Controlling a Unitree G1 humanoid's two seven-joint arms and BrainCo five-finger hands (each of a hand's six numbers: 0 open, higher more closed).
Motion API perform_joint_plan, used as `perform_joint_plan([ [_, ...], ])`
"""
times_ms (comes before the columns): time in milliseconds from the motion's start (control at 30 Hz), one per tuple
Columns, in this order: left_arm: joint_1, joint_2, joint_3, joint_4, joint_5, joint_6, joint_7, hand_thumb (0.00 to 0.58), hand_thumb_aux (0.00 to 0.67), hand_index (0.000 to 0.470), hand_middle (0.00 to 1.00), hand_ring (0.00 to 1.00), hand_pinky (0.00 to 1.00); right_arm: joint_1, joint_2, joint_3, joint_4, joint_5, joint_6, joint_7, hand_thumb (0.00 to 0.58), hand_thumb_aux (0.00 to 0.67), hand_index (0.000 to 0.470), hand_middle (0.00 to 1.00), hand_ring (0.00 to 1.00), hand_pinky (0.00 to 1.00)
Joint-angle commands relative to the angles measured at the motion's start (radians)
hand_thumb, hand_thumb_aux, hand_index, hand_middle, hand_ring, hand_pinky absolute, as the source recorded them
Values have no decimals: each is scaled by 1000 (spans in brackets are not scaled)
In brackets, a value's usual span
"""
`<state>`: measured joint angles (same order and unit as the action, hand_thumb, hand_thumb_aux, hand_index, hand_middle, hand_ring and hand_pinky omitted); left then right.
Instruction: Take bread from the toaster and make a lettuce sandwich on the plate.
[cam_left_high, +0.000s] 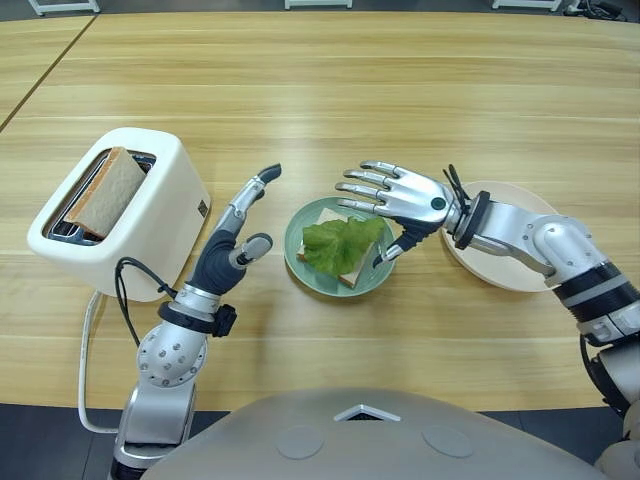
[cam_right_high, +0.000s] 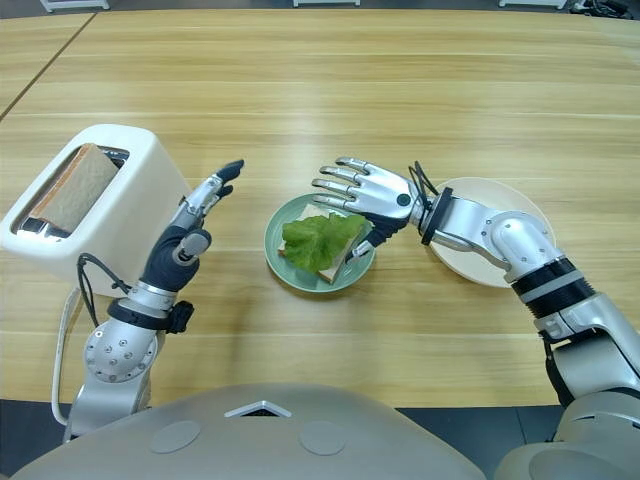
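left eye: left hand (cam_left_high: 228, 250) was spread wide, empty, just beside toaster (cam_left_high: 160, 215); bread slice (cam_left_high: 105, 190) stood in slot | right eye: right hand (cam_right_high: 385, 195) was spread, empty, over green plate (cam_right_high: 300, 281); lettuce (cam_right_high: 318, 238) lay on plated bread (cam_right_high: 333, 264); cream plate (cam_right_high: 475, 265) sat nearby

This looks like a robotics lab or test room set with a few kitchen props. The round green plate (cam_left_high: 322, 283) sits on a very wide, pale wood-grain table (cam_left_high: 400, 80) of the meeting-room kind, with a dark seam (cam_left_high: 45, 75) crossing the boards far to the left of that plate. Beyond the plate, past the table's far edge, lies a dark floor (cam_left_high: 200, 5) with white metal frame feet (cam_left_high: 318, 3) and, far to the right, black cables (cam_left_high: 600, 8). Left of the plate a white two-slot toaster (cam_left_high: 160, 210) stands directly on the table, its white cord (cam_left_high: 85, 350) trailing off the near edge. Just right of the plate lies a round cream plate (cam_left_high: 490, 270).
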<state>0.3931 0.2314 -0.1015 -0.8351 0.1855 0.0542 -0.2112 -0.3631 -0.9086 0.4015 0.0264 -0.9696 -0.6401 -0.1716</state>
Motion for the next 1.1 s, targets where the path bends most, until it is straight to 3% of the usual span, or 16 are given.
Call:
perform_joint_plan([
  [33, -112, 52, 200, -180, -113, 151, -33, 0, 0, 0, 0, 0, 0, 118, -20, -123, -47, 183, 31, 69, 0, 0, 0, 0, 0, 0],
  [167, -166, 216, 546, -211, -98, 206, -88, 0, 0, 0, 0, 0, 0, 213, -12, -209, -85, 297, 50, 119, 0, 0, 0, 0, 0, 0],
  [267, -83, 306, 689, -148, 27, 185, -131, 0, 0, 0, 0, 0, 0, 239, 6, -226, -91, 312, 50, 142, 0, 0, 0, 0, 0, 0],
  [367, 52, 359, 691, 0, 230, 132, -145, 0, 0, 0, 0, 0, 0, 251, 27, -228, -97, 303, 44, 156, 0, 0, 0, 0, 0, 0],
  [467, 99, 364, 663, 70, 314, 107, -147, 0, 0, 0, 0, 0, 0, 251, 40, -229, -95, 293, 38, 167, 0, 0, 0, 0, 0, 0],
  [867, 70, 413, 673, 300, 459, 54, -72, 9, 5, 4, 0, 0, 0, 272, 66, -235, -82, 259, 28, 175, 0, 0, 0, 0, 0, 0],
  [967, 56, 421, 674, 331, 457, 36, -58, 87, 53, 37, 0, 0, 0, 277, 69, -239, -83, 254, 29, 175, 0, 0, 0, 0, 0, 0],
  [1067, 48, 413, 649, 332, 448, 17, -55, 275, 184, 129, 0, 0, 0, 280, 72, -242, -84, 249, 28, 174, 0, 0, 0, 0, 0, 0],
  [1100, 46, 412, 643, 333, 445, 11, -57, 297, 202, 142, 0, 0, 0, 280, 74, -244, -84, 246, 27, 175, 0, 0, 0, 0, 0, 0],
])
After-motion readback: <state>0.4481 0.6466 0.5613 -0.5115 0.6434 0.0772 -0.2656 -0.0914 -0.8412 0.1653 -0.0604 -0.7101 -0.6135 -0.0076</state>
